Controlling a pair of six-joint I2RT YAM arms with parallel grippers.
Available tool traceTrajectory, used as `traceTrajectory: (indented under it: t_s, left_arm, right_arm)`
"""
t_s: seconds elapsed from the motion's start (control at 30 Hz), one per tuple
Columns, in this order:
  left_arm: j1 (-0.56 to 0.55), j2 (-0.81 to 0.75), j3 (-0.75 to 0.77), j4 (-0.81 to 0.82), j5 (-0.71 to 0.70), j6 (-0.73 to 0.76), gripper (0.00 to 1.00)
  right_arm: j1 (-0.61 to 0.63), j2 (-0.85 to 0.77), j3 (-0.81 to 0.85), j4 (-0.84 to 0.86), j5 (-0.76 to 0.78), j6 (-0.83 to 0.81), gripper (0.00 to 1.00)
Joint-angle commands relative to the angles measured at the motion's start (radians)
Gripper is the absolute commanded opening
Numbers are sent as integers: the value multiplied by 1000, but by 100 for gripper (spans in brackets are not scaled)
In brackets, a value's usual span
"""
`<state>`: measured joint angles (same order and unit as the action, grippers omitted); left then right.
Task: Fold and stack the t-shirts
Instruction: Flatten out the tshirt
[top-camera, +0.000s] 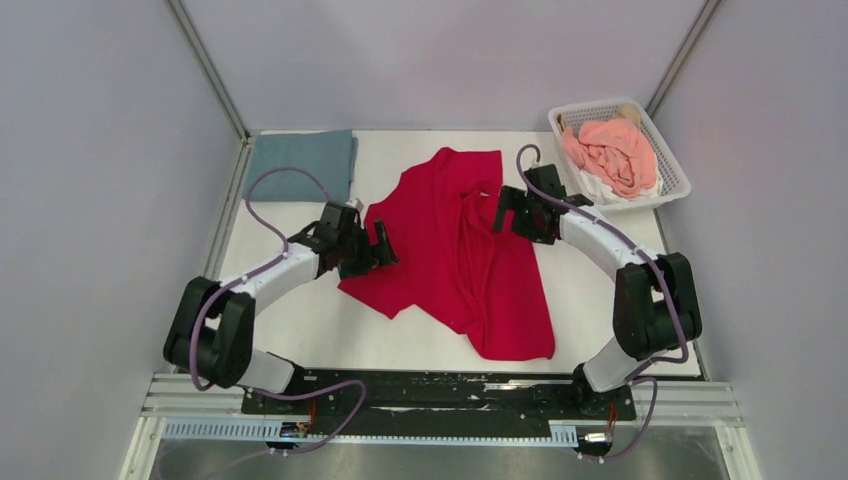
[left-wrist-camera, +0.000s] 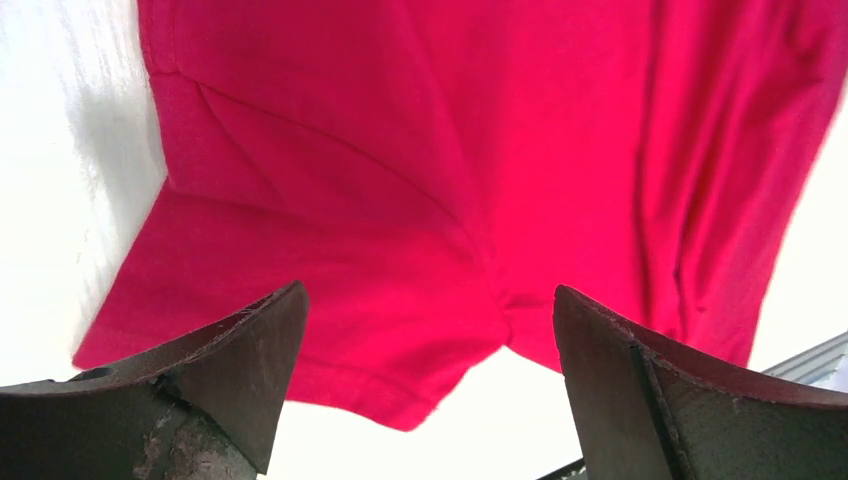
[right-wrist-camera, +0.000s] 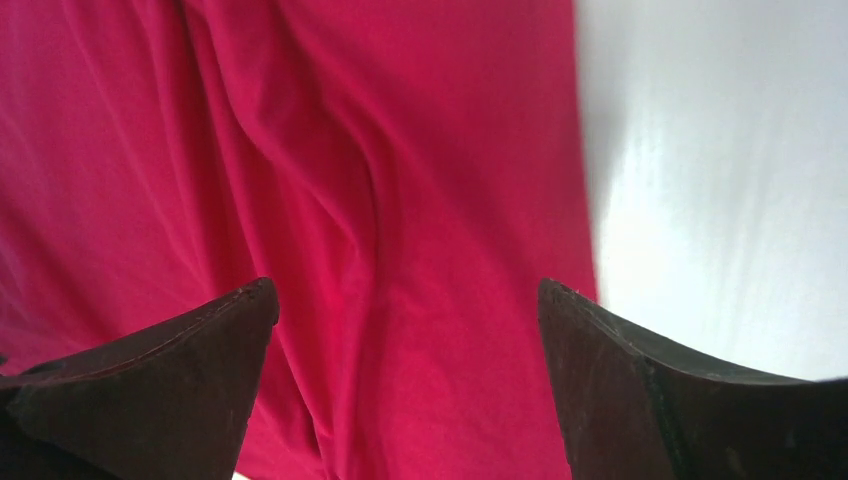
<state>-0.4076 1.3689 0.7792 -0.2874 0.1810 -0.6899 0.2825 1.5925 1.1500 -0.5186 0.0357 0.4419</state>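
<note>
A bright red t-shirt (top-camera: 455, 250) lies spread and wrinkled across the middle of the white table. My left gripper (top-camera: 378, 245) hangs open at its left edge, over a sleeve (left-wrist-camera: 380, 330), with nothing between the fingers. Open too, my right gripper (top-camera: 503, 212) hovers above the shirt's upper right part (right-wrist-camera: 400, 200), holding nothing. A folded grey-blue t-shirt (top-camera: 300, 163) rests flat at the far left corner. Salmon-pink (top-camera: 610, 155) and white cloth (top-camera: 625, 192) fill the basket at the far right.
The white lattice basket (top-camera: 675, 175) stands at the table's far right corner. Grey walls and metal posts enclose the table on three sides. A black rail (top-camera: 440, 385) carries both arm bases at the near edge.
</note>
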Motion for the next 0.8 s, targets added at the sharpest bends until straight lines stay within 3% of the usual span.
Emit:
traceTrajectory:
  t_s: [0.0, 0.17, 0.33, 0.57, 0.77]
  left_arm:
    - [21, 151, 65, 65, 70, 7, 100]
    - [24, 261, 47, 76, 36, -11, 100]
    - [24, 235, -49, 73, -5, -57, 100]
    - [23, -36, -301, -58, -55, -203, 100]
    - [-43, -255, -445, -148, 5, -324, 100]
  right_arm:
    - [7, 39, -28, 138, -144, 37, 100]
    - [7, 186, 84, 191, -171, 35, 100]
    - [3, 332, 173, 194, -160, 49, 100]
    - [-46, 409, 226, 202, -117, 60, 100]
    - [-140, 432, 212, 200, -106, 89, 100]
